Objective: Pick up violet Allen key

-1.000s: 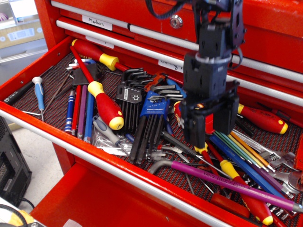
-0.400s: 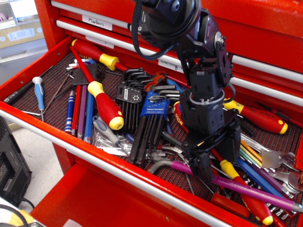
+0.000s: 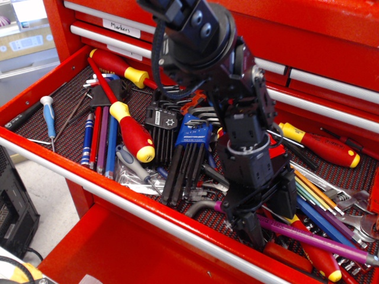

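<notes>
While the black arm (image 3: 219,77) bends steeply down from the upper left into the open red drawer (image 3: 35,89), its claw (image 3: 265,214) stands spread with one finger on either side of the violet key (image 3: 314,237), which lies along the drawer's front right among other tools.

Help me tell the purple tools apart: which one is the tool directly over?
The thick violet L-shaped Allen key along the drawer's front edge, under the black tool. The thin purple rod lies far left among other hex keys; the slim purple key sits in the rainbow set.
</notes>
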Motion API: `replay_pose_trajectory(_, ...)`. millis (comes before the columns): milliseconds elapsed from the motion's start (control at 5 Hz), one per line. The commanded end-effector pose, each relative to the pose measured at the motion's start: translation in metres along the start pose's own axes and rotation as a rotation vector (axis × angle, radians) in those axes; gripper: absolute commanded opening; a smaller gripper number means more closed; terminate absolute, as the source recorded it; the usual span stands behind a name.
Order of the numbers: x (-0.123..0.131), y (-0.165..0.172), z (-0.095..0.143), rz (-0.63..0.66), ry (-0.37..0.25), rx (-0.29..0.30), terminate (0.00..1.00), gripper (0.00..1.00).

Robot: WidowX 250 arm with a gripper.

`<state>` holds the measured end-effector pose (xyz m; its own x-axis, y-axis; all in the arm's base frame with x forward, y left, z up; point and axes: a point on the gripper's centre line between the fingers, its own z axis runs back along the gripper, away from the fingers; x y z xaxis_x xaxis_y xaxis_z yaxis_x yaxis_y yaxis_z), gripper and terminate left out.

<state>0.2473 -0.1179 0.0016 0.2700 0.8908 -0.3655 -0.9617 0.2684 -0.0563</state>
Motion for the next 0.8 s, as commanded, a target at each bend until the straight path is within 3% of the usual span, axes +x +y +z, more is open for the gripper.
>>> replay_pose_trajectory(0, 0.004, -0.012, -0.007, -0.013, 0.01, -0.06, 0.0, 0.0)
replay_pose_trajectory(400, 0.002, -0.014, 0.001, -0.011, -0.009, -0.047, 0.0, 0.0)
replay_pose_trajectory(600, -0.002, -0.018, 0.023, 0.003, -0.081, -0.028, 0.0, 0.0)
